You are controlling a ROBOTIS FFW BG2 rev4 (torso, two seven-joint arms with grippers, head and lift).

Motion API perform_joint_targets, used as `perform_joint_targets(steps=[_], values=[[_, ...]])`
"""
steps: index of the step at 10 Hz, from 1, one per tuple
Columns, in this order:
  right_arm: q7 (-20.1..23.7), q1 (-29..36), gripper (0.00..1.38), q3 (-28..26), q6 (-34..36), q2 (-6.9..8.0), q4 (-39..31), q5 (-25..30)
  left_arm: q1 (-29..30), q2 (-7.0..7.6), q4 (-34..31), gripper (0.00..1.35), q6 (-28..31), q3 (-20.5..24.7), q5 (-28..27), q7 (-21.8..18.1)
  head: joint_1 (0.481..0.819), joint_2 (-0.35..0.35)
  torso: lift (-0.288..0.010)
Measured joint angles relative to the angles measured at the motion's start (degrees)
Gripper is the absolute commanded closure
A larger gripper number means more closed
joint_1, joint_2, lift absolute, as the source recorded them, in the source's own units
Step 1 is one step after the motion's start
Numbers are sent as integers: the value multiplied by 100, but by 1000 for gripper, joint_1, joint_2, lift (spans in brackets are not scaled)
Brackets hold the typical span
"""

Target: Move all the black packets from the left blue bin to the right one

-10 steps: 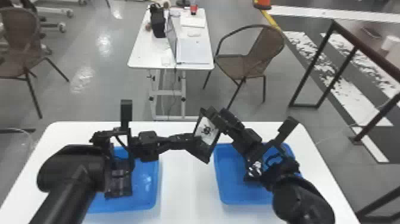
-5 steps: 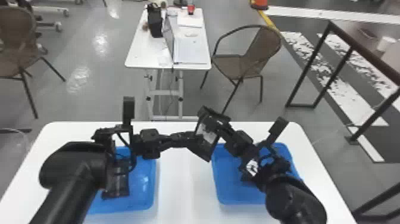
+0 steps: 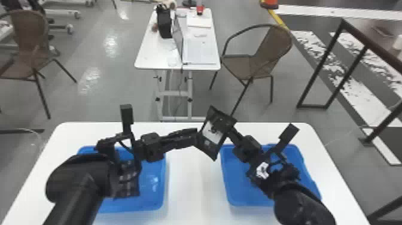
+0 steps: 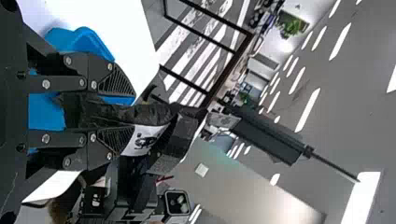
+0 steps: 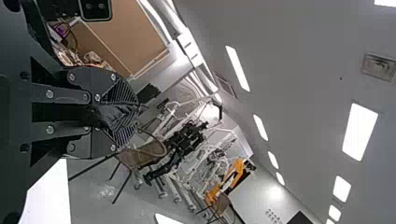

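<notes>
Between the two arms, in the head view, my left gripper (image 3: 195,137) and right gripper (image 3: 231,132) meet at one black packet (image 3: 214,134) with a white label, tilted above the table's far half. The left wrist view has my left gripper (image 4: 133,111) open around the packet (image 4: 144,114), a gap along one finger. The right wrist view has my right gripper (image 5: 136,113) shut on the packet's crumpled edge (image 5: 111,115). Under the left arm, a dark item (image 3: 128,187), apparently packets, lies in the left blue bin (image 3: 152,203); the right arm partly hides the right blue bin (image 3: 239,196).
The white table (image 3: 191,185) carries both bins, with a strip of bare top between them. Beyond its far edge stand a second white table (image 3: 152,56) with a laptop, a brown chair (image 3: 263,56), and a dark metal frame (image 3: 329,54) at the right.
The head view has shifted slightly. Against the bins, my left gripper has drawn back a little to the left from the packet; the right gripper and packet have barely moved.
</notes>
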Motion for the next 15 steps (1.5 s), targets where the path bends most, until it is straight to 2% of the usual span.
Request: perform_joint_targets(steps=[1,2,3,4,5,7,8,9,10,11,12,13,14,15], values=[[-7,-5,1269,-127,-45,-9,14,-8,130,11,-13,361,-8,60,248,192,695,-90,0],[-10,-23,1268,-350,-59,-13,82,44,298,33,-102,233,47,186,388,409,695,-94,0],[-10,-68,1268,-647,-62,-49,245,170,536,93,-331,167,104,351,457,715,695,-102,0],[-10,-133,1268,-900,-62,-168,528,284,809,190,-605,42,117,499,618,1040,695,-109,0],[-10,-217,1268,-1048,-62,-355,938,338,1100,299,-872,-2,82,622,879,1378,695,-114,0],[-4,-407,1268,-1257,-63,-689,1850,387,1638,424,-1402,44,-34,894,1258,1942,695,-118,0],[-2,-516,1268,-1459,-63,-759,2254,529,1808,416,-1570,165,-136,1038,1326,1975,695,-127,0],[-3,-648,1268,-1689,-51,-829,2635,736,1913,392,-1657,225,-184,1144,1342,1980,695,-143,0],[-10,-794,983,-1793,-9,-956,3012,845,1976,348,-1682,236,-183,1219,1343,2006,695,-153,0],[-40,-928,450,-1842,21,-1075,3327,989,2011,294,-1688,240,-196,1273,1321,2015,695,-170,0],[-160,-982,64,-1999,-73,-1117,3409,1271,2022,257,-1706,246,-243,1307,1242,2072,695,-187,0],[-424,-928,61,-2144,-264,-1110,3208,1482,2051,238,-1805,257,-229,1348,1079,2262,695,-200,0],[-826,-730,160,-2194,-529,-1040,2728,1543,2111,230,-1949,260,-111,1399,923,2506,695,-207,0],[-1195,-456,220,-2212,-752,-901,2082,1521,2188,222,-2099,260,82,1464,790,2749,695,-207,0]])
